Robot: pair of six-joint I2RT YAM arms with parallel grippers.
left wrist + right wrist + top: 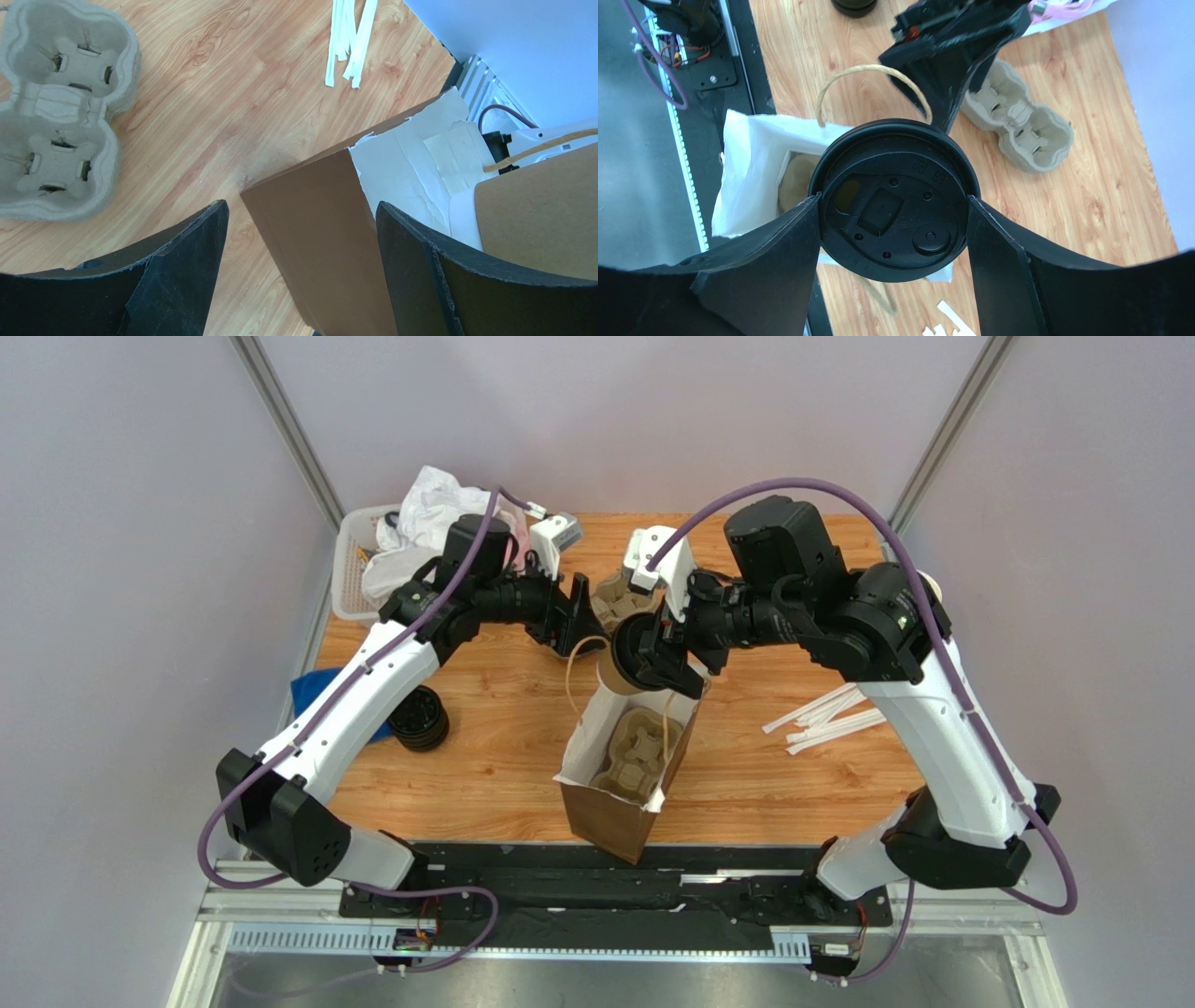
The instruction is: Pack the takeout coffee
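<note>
top: high, looking down on whole table (491,728) | wrists: close, past own jaws | all share brown bag (624,812)

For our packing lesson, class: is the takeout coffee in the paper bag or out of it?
Out. The right gripper holds the takeout coffee above the open paper bag, not lowered inside.

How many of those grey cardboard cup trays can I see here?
2. One cup tray lies on the table behind the paper bag; a second tray sits inside that bag. Others could be hidden from view.
</note>
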